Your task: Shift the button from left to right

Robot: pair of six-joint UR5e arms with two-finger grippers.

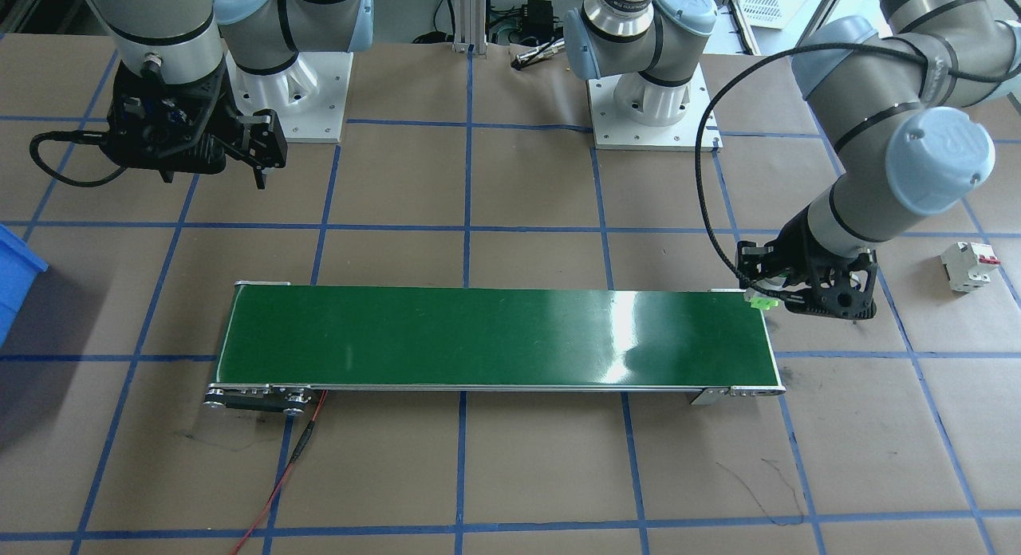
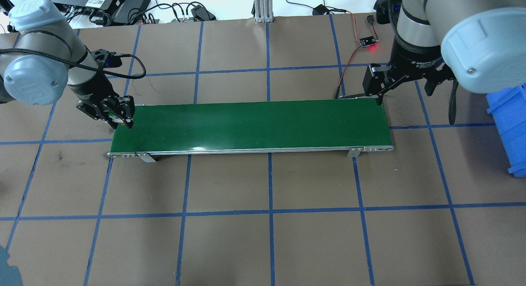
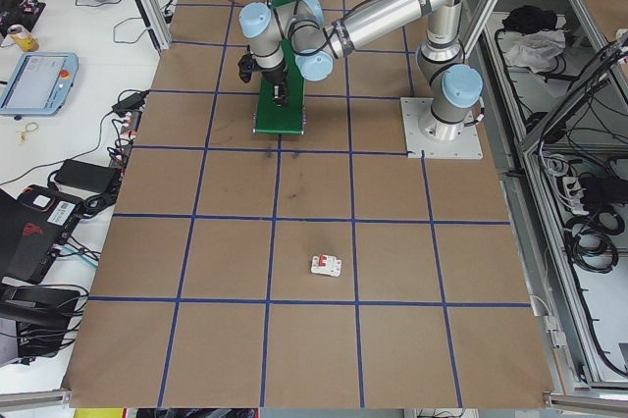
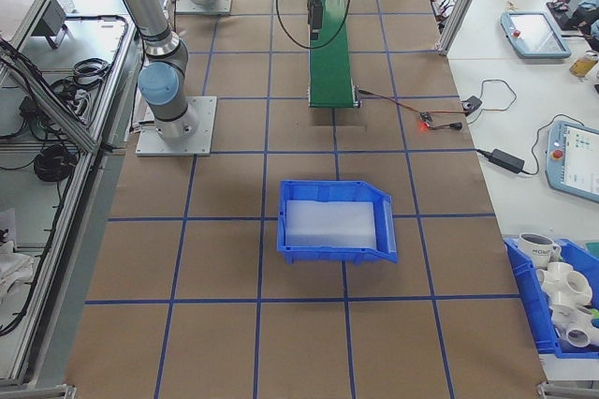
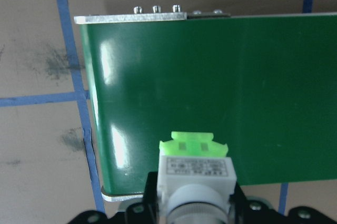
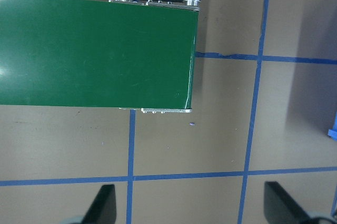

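In left gripper (image 5: 192, 205): button (image 5: 194, 174), lime end beltward

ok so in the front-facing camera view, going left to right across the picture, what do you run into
blue bin → right gripper, open → green conveyor belt → button held in the left gripper → circuit breaker.

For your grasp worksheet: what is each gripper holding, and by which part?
The left gripper holds the button by its round end; the right gripper holds nothing.
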